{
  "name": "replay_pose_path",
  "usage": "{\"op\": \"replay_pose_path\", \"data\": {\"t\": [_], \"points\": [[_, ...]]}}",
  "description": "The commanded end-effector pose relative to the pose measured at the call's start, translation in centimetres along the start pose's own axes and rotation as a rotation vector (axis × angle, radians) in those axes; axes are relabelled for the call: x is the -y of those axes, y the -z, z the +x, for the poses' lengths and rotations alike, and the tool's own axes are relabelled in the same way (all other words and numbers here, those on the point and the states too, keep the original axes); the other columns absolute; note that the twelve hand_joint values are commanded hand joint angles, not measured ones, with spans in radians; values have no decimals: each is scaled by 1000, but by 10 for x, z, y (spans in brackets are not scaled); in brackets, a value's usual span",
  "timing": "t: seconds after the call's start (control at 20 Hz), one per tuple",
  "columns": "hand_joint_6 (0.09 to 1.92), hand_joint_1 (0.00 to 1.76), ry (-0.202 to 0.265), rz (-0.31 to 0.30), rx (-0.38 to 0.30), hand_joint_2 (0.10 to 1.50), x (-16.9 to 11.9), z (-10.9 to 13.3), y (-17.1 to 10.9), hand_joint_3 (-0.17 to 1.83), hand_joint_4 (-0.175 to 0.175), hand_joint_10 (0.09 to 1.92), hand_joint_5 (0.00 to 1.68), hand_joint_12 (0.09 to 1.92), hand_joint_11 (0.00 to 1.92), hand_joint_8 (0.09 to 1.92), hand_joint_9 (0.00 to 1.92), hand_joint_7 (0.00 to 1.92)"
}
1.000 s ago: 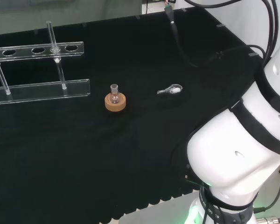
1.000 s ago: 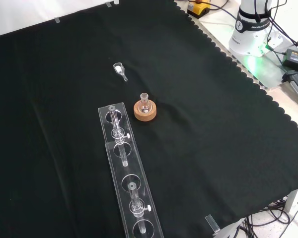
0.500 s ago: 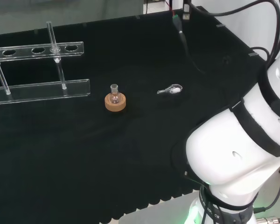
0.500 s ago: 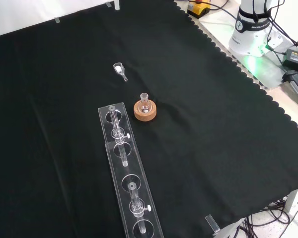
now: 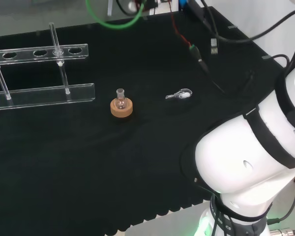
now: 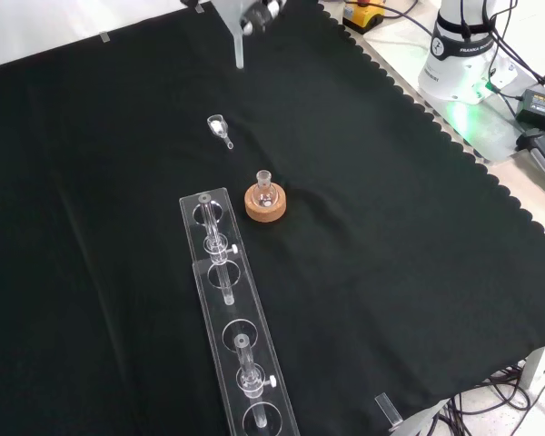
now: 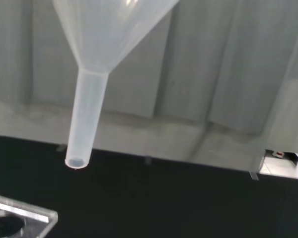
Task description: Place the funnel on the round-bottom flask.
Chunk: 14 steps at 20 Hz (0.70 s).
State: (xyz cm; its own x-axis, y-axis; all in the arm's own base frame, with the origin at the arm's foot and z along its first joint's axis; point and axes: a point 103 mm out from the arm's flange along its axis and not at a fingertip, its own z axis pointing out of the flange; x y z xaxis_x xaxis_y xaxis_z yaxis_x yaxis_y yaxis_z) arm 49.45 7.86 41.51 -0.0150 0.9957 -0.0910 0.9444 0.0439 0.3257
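Entering the front view at its top edge since half a second ago: the funnel [image 6: 239, 41], stem down, with a dark-and-white part of the hand [image 6: 259, 11] above it. Whether the fingers are curled about the funnel cannot be told from these views.

Item, funnel: clear plastic, cone above, straight stem with open tip; in the wrist view [image 7: 87, 119] it hangs upright over the black cloth. Carried, not yet placed.

Item, flask [image 6: 264, 190]: small, round-bottomed, neck upright, seated in a cork ring [image 6: 265, 208] near the table's middle; unmoved. In the head view [image 5: 120, 102] it stands alone with bare cloth about it.

Item, small glass scoop [image 6: 220, 128]: lies flat between funnel and flask in the front view — directly under the likely path.

Item, clear rack [image 6: 232, 322]: long, just beside the cork ring.

Reading: the approach has begun; the funnel is well apart from the flask. Open room lies on the flask's rack-free sides — a descent from above looks safest.
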Motion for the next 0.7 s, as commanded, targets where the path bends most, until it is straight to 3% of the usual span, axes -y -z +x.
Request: {"op": "replay_pose_path", "data": {"t": [0.05,0.35,0.7], "points": [[347,1230,-32,-7,51,666,22,9,-63,560,-175,866,1420,932,1721,914,1854,1697],[346,1231,-37,20,74,663,28,19,-106,566,-175,867,1421,933,1720,913,1854,1698],[345,1231,-3,76,72,660,37,25,-120,570,-175,869,1423,935,1719,913,1855,1699]]}}
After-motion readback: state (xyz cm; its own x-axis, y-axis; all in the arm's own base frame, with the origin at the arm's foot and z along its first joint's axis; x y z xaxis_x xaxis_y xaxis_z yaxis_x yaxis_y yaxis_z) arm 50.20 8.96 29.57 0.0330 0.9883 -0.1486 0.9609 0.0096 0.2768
